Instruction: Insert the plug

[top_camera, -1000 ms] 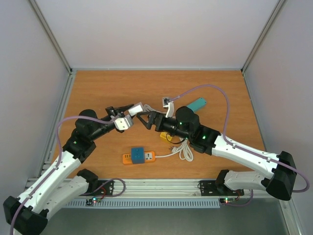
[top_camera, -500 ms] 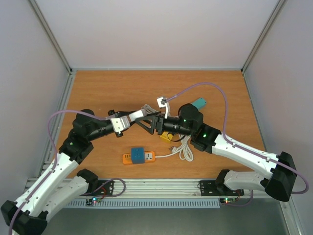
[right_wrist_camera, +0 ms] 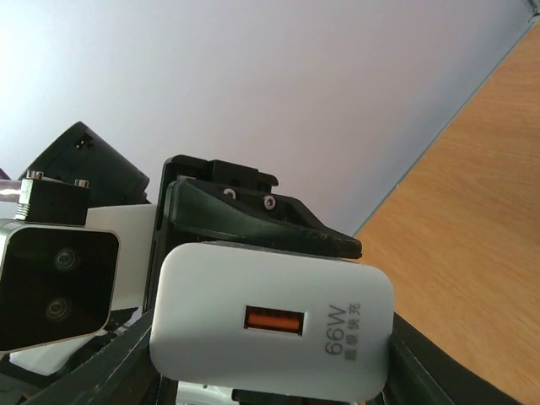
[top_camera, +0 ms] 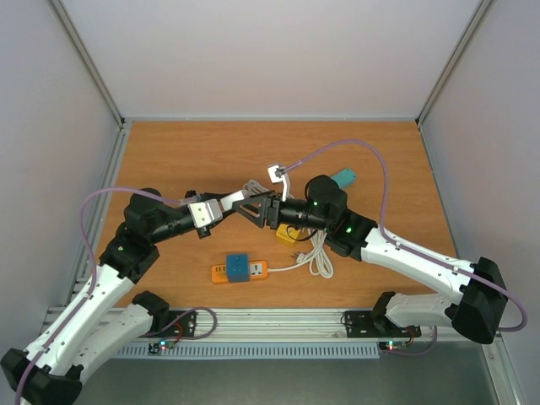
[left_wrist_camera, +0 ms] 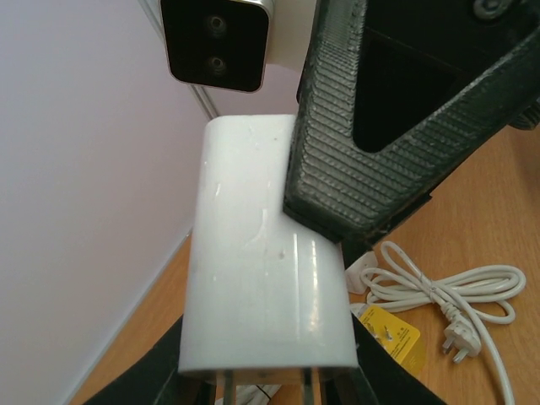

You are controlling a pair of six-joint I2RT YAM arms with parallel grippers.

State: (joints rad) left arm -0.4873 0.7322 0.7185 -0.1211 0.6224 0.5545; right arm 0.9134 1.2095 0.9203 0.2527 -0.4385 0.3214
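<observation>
Above the middle of the desk (top_camera: 186, 160), the right arm has narrowed its gripper, which stood wide open a second ago. The left end effector (top_camera: 239, 202) and the right end effector (top_camera: 257, 211) now meet tip to tip at the white charger (left_wrist_camera: 266, 270), which hangs in the air between them.

The left one grips the charger at its prong end, with the metal pins pointing back towards its own wrist. One ribbed finger (left_wrist_camera: 354, 152) of the right arm lies against the charger's side. The right one has actually clamped it.

This looks like a handover meant to free the pins, so insertion has not begun. The orange power strip (top_camera: 240, 270) lies well apart, nearer the arm bases.

The charger is a glossy, hard plastic block with rounded edges. Its end face carries an orange USB port and "66W" print. It is smooth and probably slippery. The finger is dark, matte and finely ridged. A soft white cable (left_wrist_camera: 447, 295) lies coiled on the wood-grain surface.
</observation>
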